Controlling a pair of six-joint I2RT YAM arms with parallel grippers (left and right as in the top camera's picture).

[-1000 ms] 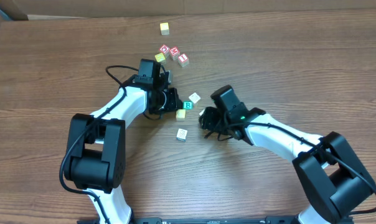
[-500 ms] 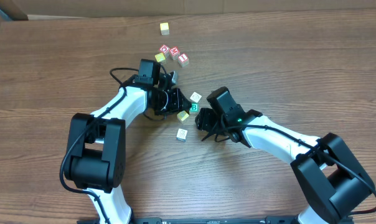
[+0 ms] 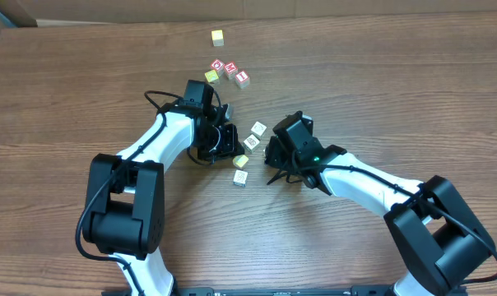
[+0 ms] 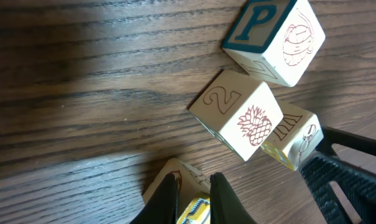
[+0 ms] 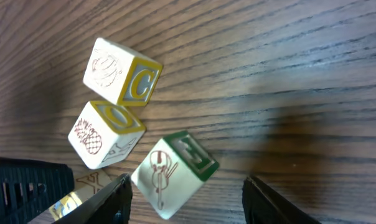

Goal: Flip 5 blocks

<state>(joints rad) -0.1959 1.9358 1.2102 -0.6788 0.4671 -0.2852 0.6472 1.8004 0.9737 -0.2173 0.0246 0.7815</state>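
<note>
Several small cream blocks lie between my two grippers; overhead, two of them show as a block (image 3: 258, 128) and a block (image 3: 252, 142). In the right wrist view a green-lettered block (image 5: 172, 174) sits tilted between the wide-apart fingers of my open right gripper (image 5: 191, 196), close to the left finger. Beyond it lie a C block (image 5: 122, 71) and a pineapple block (image 5: 104, 134). My left gripper (image 4: 193, 199) has its fingers nearly together over a cream block (image 4: 175, 177) with a yellow face. The P block (image 4: 275, 37) and the pineapple block (image 4: 238, 115) lie farther off.
Three red-and-white letter cubes (image 3: 231, 70) and a yellow cube (image 3: 211, 76) sit behind the left arm. A lone yellow-topped cube (image 3: 218, 36) lies near the table's far edge. The two grippers (image 3: 228, 146) (image 3: 269, 156) are close together around the cluster.
The block that showed a green top now shows a cream top. My right gripper has opened wider. My left gripper's fingers have drawn together.
</note>
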